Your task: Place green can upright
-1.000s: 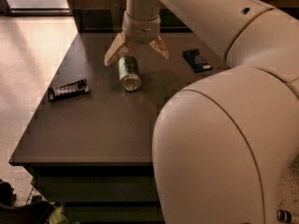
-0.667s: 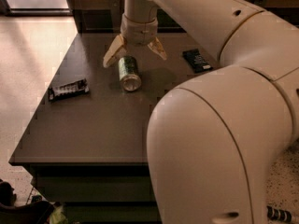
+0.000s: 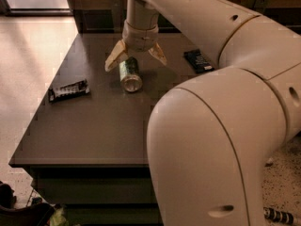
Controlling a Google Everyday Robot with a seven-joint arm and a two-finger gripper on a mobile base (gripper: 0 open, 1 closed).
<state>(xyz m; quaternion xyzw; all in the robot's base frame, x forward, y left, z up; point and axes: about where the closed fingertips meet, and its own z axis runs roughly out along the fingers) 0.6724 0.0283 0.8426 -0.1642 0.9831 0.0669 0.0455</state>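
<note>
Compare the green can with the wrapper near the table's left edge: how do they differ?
The green can is a rounded cylinder, green with a silver end; the left wrapper is flat and dark. The can lies on its side just below the open gripper; the wrapper lies apart, nearer the left edge. Both rest on the dark table.

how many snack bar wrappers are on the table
2. The left wrapper lies near the table's left edge; the right wrapper lies farther back, beside the arm. The open gripper hangs over the green can between them. The arm may hide more.
</note>
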